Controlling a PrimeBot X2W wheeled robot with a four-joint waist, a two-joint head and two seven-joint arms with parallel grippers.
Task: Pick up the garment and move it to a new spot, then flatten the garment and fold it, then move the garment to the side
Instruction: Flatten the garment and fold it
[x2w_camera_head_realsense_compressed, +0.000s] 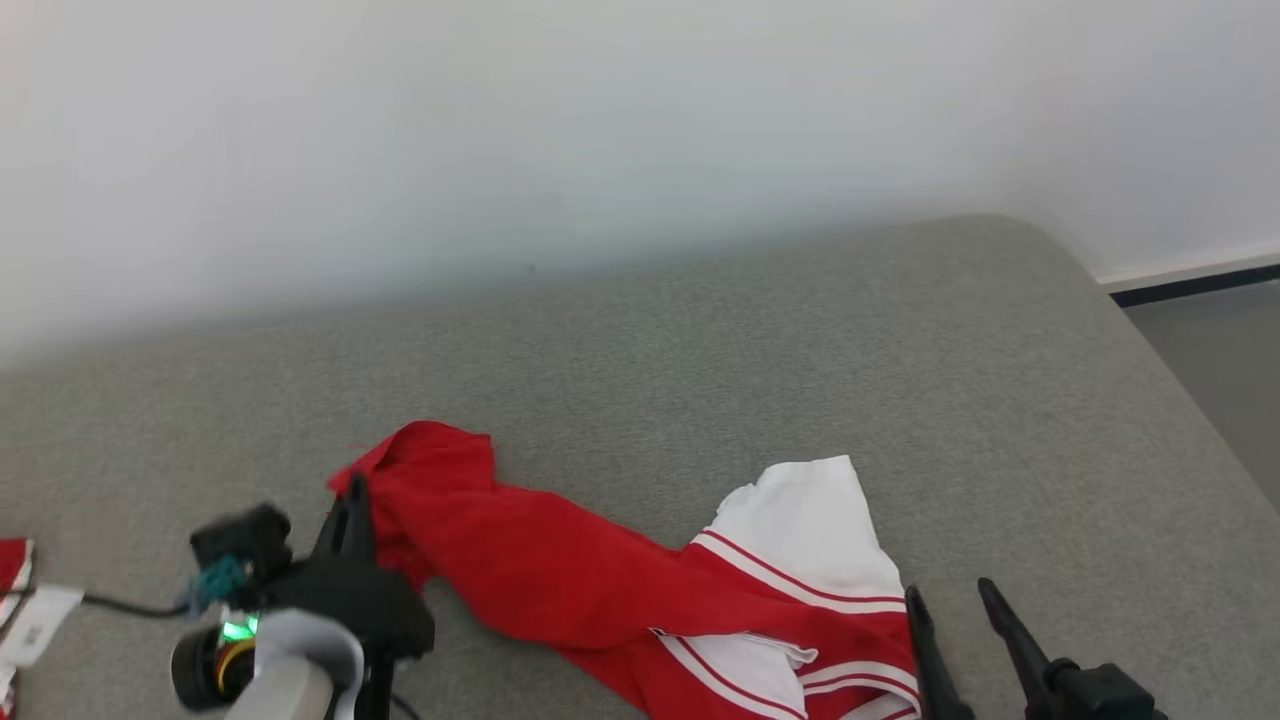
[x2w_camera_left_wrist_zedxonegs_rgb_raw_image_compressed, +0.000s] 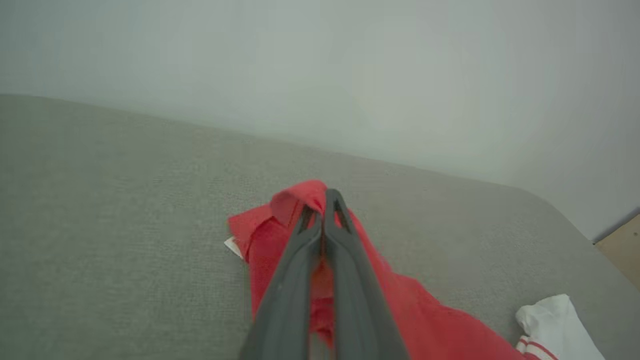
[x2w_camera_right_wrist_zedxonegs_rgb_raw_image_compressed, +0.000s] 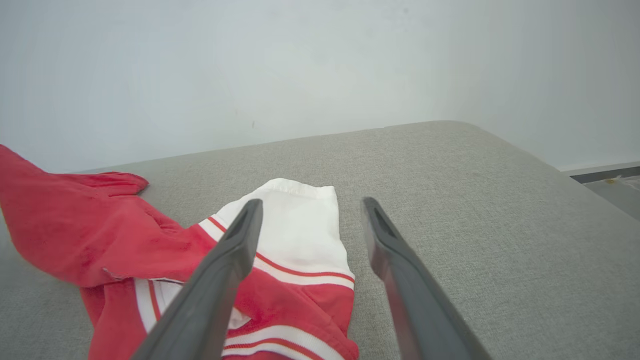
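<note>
One crumpled garment (x2w_camera_head_realsense_compressed: 540, 570), red, white, striped; left tool (x2w_camera_left_wrist_zedxonegs_rgb_raw_image_compressed: 322, 205) pinching red end; right tool (x2w_camera_right_wrist_zedxonegs_rgb_raw_image_compressed: 311, 202) spread, empty.

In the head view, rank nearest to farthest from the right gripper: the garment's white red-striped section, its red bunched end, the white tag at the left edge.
From the right gripper:
1. The white red-striped section, just left of it.
2. The red bunched end, mid-left, pinched by the left gripper.
3. The white tag, far left edge.
</note>
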